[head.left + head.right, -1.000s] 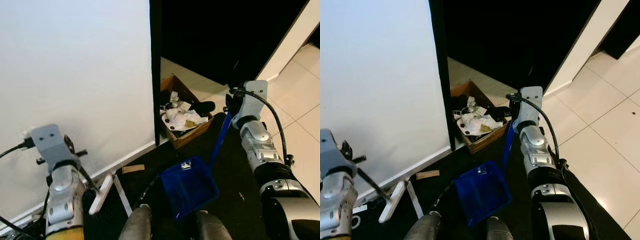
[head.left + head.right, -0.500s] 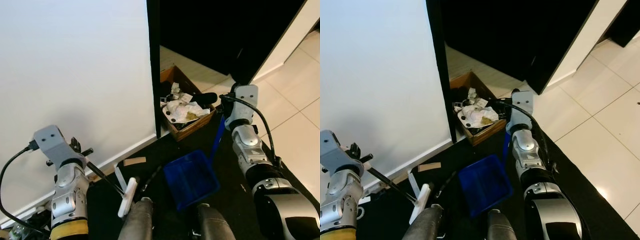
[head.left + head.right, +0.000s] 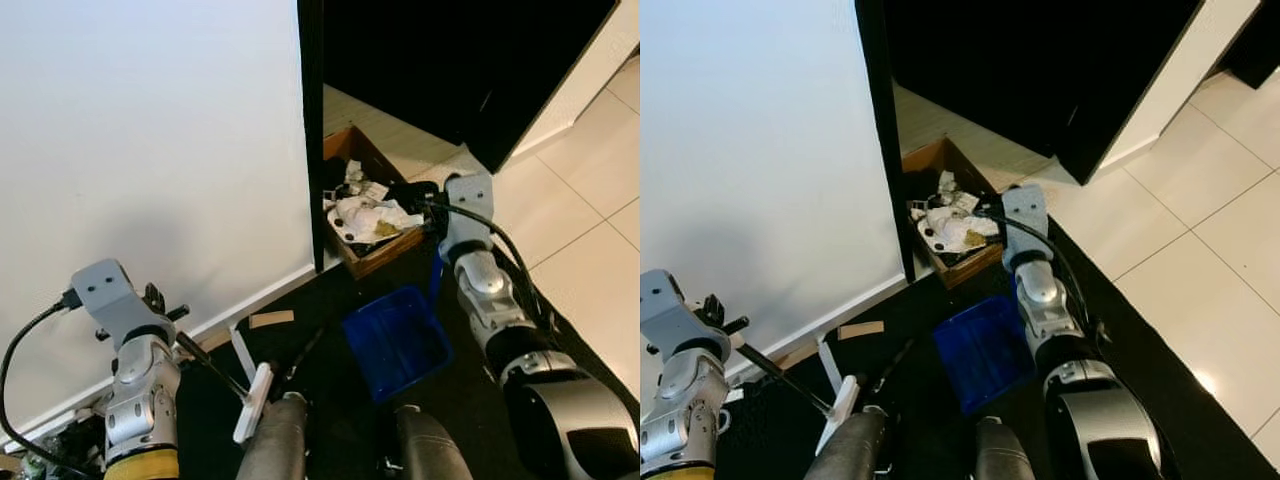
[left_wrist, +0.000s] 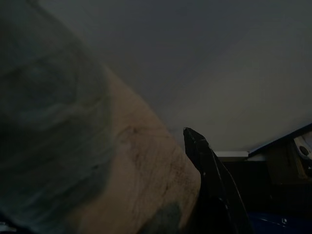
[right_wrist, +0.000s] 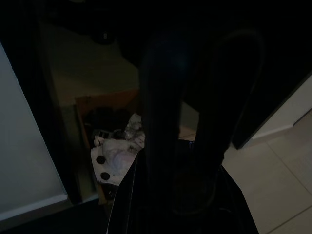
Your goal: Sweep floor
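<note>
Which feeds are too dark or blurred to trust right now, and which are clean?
Head views: sharp and evenly lit; blue dustpan, cardboard box of trash and white brush read clearly, only the doorway beyond is black. Left wrist view: dim, a blurred close shape covers half. Right wrist view: very dark, box faintly visible past a dark handle.

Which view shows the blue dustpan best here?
The left eye view: the blue dustpan lies whole on the dark floor, below the cardboard box. The right eye view shows it too, its right side slightly overlapped by the robot's right arm. The left wrist view catches a dim sliver.
</note>
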Tool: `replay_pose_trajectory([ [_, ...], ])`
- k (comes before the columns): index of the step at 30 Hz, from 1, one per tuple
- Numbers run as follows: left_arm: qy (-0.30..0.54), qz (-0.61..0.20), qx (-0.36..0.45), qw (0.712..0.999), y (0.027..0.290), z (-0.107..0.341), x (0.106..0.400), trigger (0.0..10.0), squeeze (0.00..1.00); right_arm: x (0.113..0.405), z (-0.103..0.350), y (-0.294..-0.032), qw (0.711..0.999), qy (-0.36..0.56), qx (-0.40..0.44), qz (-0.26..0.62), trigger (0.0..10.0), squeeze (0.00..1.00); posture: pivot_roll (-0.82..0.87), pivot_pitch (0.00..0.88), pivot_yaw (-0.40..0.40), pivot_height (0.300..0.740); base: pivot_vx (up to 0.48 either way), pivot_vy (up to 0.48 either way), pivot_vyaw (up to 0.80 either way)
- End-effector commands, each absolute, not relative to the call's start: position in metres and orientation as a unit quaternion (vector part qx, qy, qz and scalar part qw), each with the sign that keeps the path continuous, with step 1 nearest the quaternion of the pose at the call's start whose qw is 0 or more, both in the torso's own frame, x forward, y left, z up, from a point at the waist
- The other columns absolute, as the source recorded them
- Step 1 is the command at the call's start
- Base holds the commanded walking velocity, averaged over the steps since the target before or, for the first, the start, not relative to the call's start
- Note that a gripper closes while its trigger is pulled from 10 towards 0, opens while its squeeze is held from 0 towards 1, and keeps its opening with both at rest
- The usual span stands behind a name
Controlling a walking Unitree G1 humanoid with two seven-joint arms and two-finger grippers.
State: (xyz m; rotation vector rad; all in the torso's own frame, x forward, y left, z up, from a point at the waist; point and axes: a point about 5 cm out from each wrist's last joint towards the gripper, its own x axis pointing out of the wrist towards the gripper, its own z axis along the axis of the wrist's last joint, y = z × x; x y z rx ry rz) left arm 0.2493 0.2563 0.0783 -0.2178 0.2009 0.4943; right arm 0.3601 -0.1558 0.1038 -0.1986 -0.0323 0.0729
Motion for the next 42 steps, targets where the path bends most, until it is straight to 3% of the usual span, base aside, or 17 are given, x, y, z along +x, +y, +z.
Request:
replay_pose_trajectory([
  [1,0.118,0.243,-0.113,0.956,0.250,0.068,0.243,10.0,0.00,0.349,0.077,-0.164,0.989,0.063,-0.120,0.052,10.0,0.00,0.12,0.269,-0.014,0.740,0.000,0.000,0.00],
  [9,0.127,0.234,-0.115,0.957,0.248,0.065,0.242,10.0,0.00,0.338,0.081,-0.192,0.975,0.145,-0.131,0.105,10.0,0.00,0.07,0.273,-0.015,0.740,0.000,0.000,0.00],
  [13,0.131,0.229,-0.115,0.958,0.246,0.064,0.243,10.0,0.00,0.328,0.077,-0.196,0.965,0.199,-0.095,0.142,10.0,0.00,0.06,0.273,-0.013,0.740,0.000,0.000,0.00],
  [15,0.131,0.225,-0.114,0.959,0.244,0.064,0.245,10.0,0.00,0.313,0.068,-0.198,0.945,0.266,-0.052,0.181,10.0,0.00,0.05,0.272,-0.014,0.740,0.000,0.000,0.00],
  [20,0.130,0.224,-0.113,0.959,0.244,0.065,0.246,10.0,0.00,0.299,0.061,-0.204,0.925,0.329,-0.006,0.191,10.0,0.00,0.05,0.268,-0.024,0.740,0.000,0.000,0.00],
  [26,0.133,0.231,-0.111,0.957,0.246,0.064,0.242,10.0,0.00,0.310,0.087,-0.202,0.951,0.263,-0.011,0.161,10.0,0.00,0.06,0.262,-0.026,0.740,0.000,0.000,0.00],
  [31,0.137,0.233,-0.101,0.957,0.248,0.062,0.239,10.0,0.00,0.326,0.126,-0.200,0.985,0.136,-0.005,0.103,10.0,0.00,0.06,0.254,-0.019,0.740,0.000,0.000,0.00],
  [42,0.132,0.227,-0.091,0.960,0.250,0.067,0.244,10.0,0.00,0.325,0.136,-0.200,0.989,0.121,0.004,0.082,10.0,0.00,0.06,0.248,-0.011,0.740,0.000,0.000,0.00],
])
